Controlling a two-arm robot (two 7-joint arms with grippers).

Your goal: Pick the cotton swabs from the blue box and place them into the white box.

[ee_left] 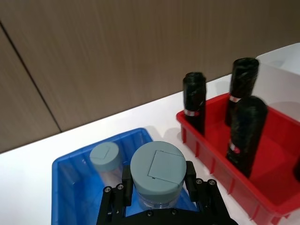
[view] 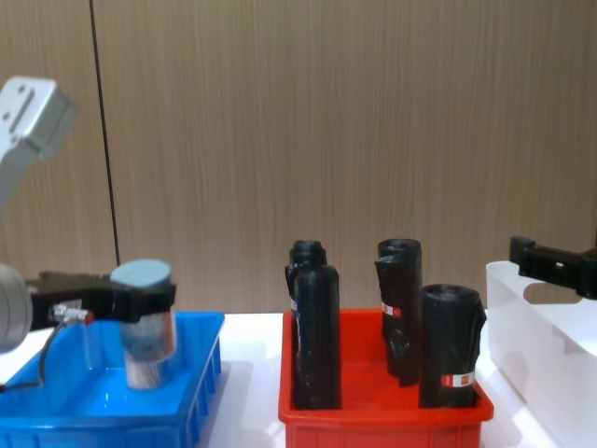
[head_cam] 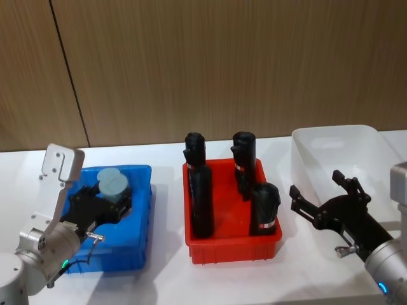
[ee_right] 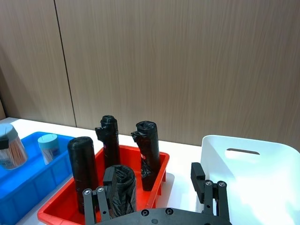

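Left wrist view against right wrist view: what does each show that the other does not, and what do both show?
Of the two, the left wrist view gives the left gripper shut on a small clear pale-blue-lidded tub of cotton swabs. The right wrist view gives the open right gripper and the oval handle slot of the tall white plastic box. Both show the shallow blue plastic box, a second tub in it, and the red plastic bin of black rolls.
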